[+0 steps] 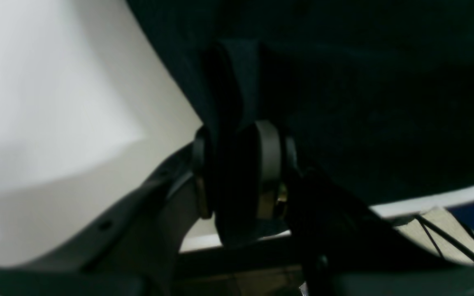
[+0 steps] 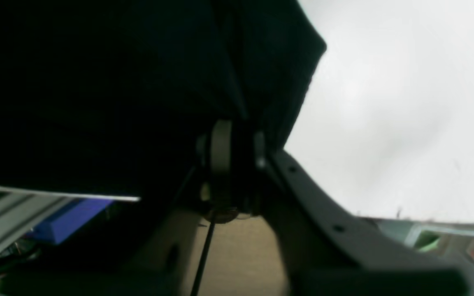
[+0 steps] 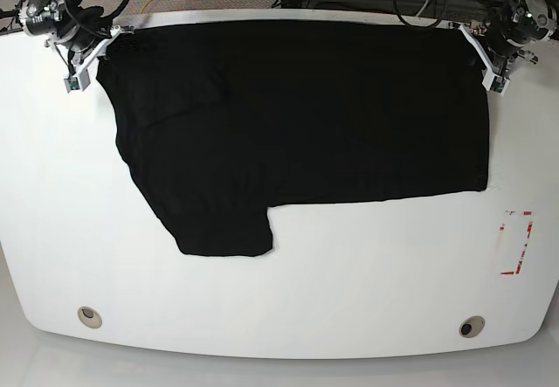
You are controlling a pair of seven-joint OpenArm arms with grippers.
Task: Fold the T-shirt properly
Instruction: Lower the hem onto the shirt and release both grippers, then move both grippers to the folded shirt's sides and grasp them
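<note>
Black cloth, one T-shirt [image 3: 297, 125], spread flat on a white table [image 3: 279, 291], its long axis running across the table from side to side, one sleeve hanging down as a tab toward the near edge on the base view's left. The top edge of the shirt lies along the far rim of the table, and both arms sit at that rim, one at each far corner of the cloth. Left gripper [image 1: 243, 168]: at the corner on the base view's right, jaws opening a little and letting go of the fold of black cloth between them, seen plainly in the left wrist view. Right gripper [image 2: 237, 164]: at the opposite corner, on the base view's left, jaws likewise opening, still at a narrow gap; dark cloth drapes over and into that gap in the right wrist view, so it appears to be letting go of the corner, though the picture is dim. Relation that matters: from each gripper the body of the shirt lies toward the near edge of the table, and inward toward the other arm. Neither arm is nearer than the other; each is letting go of its own end of the same edge. A fold, judged from this, would carry that far edge forward over the cloth toward the near side, both corners travelling together to keep the edge straight. Small red marking [image 3: 515, 243] on the table beside the shirt, well apart from both grippers.
</note>
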